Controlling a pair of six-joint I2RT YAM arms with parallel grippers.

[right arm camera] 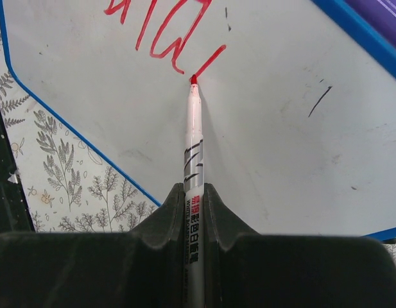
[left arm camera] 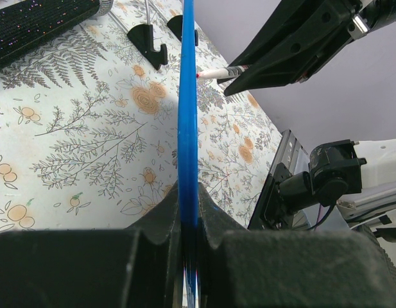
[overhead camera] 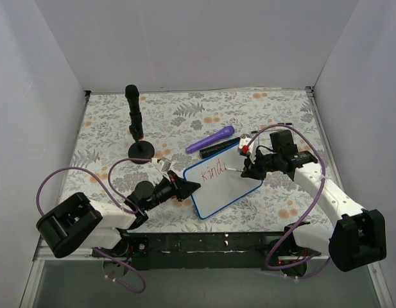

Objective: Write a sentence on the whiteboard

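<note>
The whiteboard (overhead camera: pixel 224 183), white with a thin blue frame, lies in the middle of the floral mat. My left gripper (overhead camera: pixel 188 188) is shut on its left edge; in the left wrist view the blue frame (left arm camera: pixel 188 115) runs edge-on between the jaws. My right gripper (overhead camera: pixel 248 171) is shut on a white marker (right arm camera: pixel 192 151) with a red tip, and the tip touches the board. The sentence (overhead camera: pixel 215 172) in red reads "kind" plus one short stroke; its last strokes (right arm camera: pixel 178 38) show in the right wrist view.
A purple microphone (overhead camera: pixel 210 139) and a black eraser-like bar (overhead camera: pixel 218 149) lie just behind the board. A black stand with an upright post (overhead camera: pixel 135 125) is at the back left. White walls enclose the mat on three sides.
</note>
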